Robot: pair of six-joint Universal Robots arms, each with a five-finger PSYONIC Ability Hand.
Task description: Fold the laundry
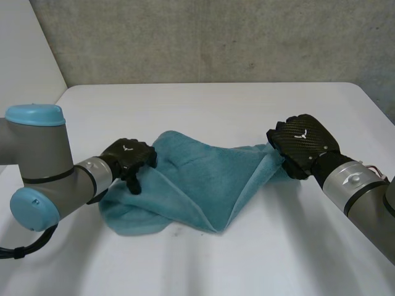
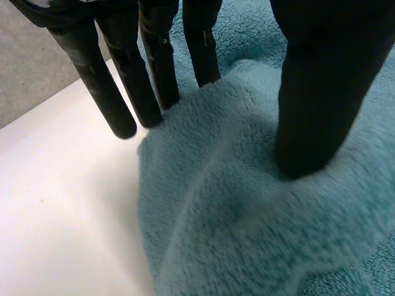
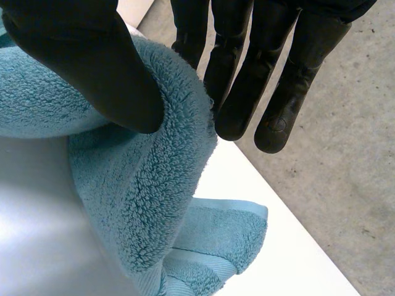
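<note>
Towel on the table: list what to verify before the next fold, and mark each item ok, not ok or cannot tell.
1. Left robot hand grips the towel: ok, thumb and fingers pinch its left edge.
2. Right robot hand grips the towel: ok, a fold at the right corner is pinched between thumb and fingers.
3. Towel lies flat: not ok, it is rumpled, with a raised ridge running down from the right corner.
4. Towel wholly on the table: ok in the head view.
5. Number of layers in each pinch: cannot tell.
</note>
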